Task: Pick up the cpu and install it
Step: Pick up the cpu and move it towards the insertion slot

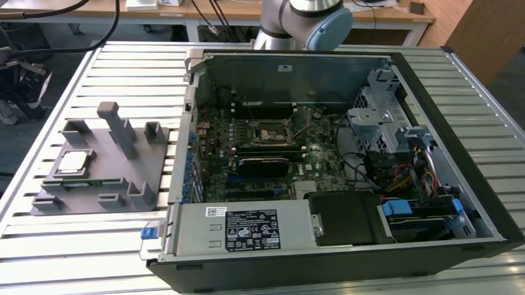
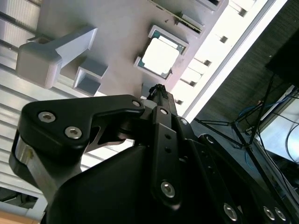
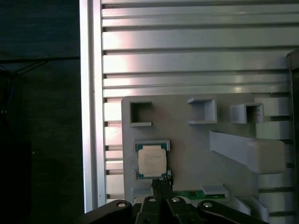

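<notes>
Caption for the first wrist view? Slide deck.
Shut gripper well above and off from the cpu, which lies in its recess on the grey holder on the slatted table.

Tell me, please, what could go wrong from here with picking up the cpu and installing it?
1. The cpu sits in a walled pocket of the grey holder; the tool, still above and away from it, might snag or grip off-centre.
2. The green memory stick lies close by and could be knocked.
3. The socket lies deep in the open case, with cables nearby.
</notes>
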`<state>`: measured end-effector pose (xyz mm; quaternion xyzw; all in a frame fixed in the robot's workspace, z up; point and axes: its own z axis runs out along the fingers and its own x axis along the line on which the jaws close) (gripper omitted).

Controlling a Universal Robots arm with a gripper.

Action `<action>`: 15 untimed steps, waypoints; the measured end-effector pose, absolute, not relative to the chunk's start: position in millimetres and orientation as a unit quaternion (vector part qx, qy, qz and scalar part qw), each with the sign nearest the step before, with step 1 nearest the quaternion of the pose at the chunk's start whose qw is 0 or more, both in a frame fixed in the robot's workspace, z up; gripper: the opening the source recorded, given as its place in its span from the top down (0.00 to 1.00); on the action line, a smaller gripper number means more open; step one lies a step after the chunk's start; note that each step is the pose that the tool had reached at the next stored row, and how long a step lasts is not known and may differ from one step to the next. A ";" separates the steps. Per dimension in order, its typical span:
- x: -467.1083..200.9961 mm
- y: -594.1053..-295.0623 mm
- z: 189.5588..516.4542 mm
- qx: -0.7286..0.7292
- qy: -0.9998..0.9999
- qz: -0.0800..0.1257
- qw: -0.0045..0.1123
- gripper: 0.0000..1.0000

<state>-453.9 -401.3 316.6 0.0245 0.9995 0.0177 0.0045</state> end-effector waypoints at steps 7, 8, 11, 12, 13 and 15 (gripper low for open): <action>-453.9 -401.5 312.9 0.023 1.000 0.018 0.005 0.89; -453.9 -401.6 312.3 0.023 1.000 0.018 0.005 0.89; -454.0 -401.7 309.8 0.017 1.000 0.018 0.004 0.71; -453.9 -401.7 308.8 0.012 1.000 0.018 0.004 0.71; -453.9 -401.7 307.5 0.006 1.000 0.018 0.004 0.65; -453.9 -401.7 304.7 -0.010 1.000 0.018 0.002 0.59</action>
